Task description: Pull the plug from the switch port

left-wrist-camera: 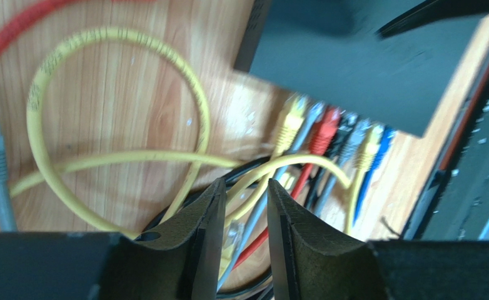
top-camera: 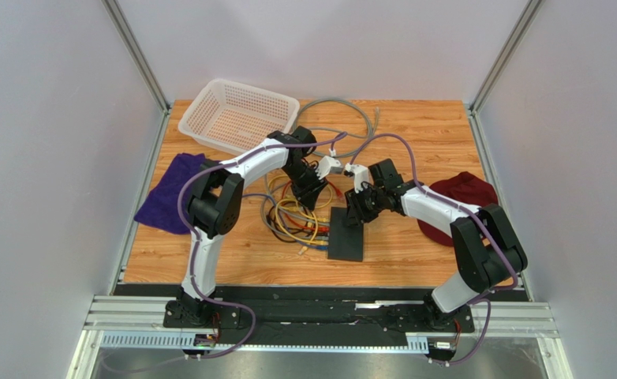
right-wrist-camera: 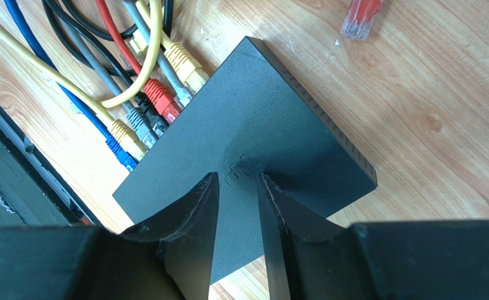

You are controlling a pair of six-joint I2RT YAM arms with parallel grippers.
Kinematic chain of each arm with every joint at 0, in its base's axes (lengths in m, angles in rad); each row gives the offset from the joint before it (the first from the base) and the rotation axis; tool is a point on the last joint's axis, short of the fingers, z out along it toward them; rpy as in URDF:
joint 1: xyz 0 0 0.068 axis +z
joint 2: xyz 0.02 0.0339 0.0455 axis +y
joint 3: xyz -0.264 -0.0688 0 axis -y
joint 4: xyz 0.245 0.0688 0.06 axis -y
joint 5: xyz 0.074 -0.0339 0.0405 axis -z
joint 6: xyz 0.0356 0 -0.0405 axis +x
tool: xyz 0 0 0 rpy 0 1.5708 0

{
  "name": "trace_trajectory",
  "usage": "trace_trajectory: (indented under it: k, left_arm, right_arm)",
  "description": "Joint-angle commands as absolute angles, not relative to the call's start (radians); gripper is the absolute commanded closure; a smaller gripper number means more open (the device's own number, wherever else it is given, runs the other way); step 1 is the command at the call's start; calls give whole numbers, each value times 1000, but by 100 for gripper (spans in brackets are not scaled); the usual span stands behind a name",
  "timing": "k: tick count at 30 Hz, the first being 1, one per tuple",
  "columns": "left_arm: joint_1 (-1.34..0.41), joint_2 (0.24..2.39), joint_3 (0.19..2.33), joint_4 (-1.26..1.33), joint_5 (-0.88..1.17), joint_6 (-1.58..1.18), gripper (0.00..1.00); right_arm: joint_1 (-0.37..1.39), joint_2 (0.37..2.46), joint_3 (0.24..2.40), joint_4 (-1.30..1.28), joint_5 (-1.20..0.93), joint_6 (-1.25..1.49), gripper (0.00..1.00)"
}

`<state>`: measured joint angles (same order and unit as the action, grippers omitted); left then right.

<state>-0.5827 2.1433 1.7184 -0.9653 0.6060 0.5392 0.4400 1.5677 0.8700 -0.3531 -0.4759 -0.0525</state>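
Note:
The switch (top-camera: 346,234) is a flat black box on the wood table, also in the right wrist view (right-wrist-camera: 259,131) and the left wrist view (left-wrist-camera: 353,62). Several plugs sit in its left edge: yellow (right-wrist-camera: 187,65), red (right-wrist-camera: 162,100), grey (right-wrist-camera: 142,125), yellow (right-wrist-camera: 125,134) and blue (right-wrist-camera: 119,153). My left gripper (left-wrist-camera: 246,187) hangs over the cable tangle (top-camera: 296,217) left of the switch, jaws slightly apart, with yellow and grey cables showing in the gap. My right gripper (right-wrist-camera: 237,178) is just above the switch's top, jaws slightly apart and empty.
A white mesh basket (top-camera: 241,114) stands at the back left. A purple cloth (top-camera: 170,201) lies at the left and a dark red cloth (top-camera: 461,201) at the right. A grey cable (top-camera: 343,118) loops at the back. A loose red plug (right-wrist-camera: 361,15) lies beyond the switch.

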Motion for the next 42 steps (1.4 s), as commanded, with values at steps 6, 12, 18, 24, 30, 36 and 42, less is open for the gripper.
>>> trace_trajectory:
  k: [6, 12, 18, 24, 30, 36, 42]
  left_arm:
    - [-577, 1988, 1597, -985, 479, 569, 72]
    - [-571, 1913, 1497, -968, 454, 548, 79]
    - [-572, 1907, 1525, -962, 485, 535, 68]
    - [-572, 1893, 1623, -867, 666, 457, 60]
    - [-574, 2060, 1767, -882, 813, 399, 62]
    - [-574, 2187, 1786, -933, 870, 429, 63]
    - [-574, 2236, 1775, -911, 902, 402, 63]
  right_arm:
    - [437, 1552, 856, -353, -440, -66, 63]
    - [437, 1557, 857, -356, -439, -64, 63]
    - [437, 1562, 861, -357, -439, -66, 63]
    - [436, 1555, 856, -359, -434, -67, 63]
    - [437, 1555, 857, -362, -433, -69, 63]
    - [436, 1536, 844, -361, -430, -74, 63]
    - [434, 1528, 839, -365, -434, -81, 64]
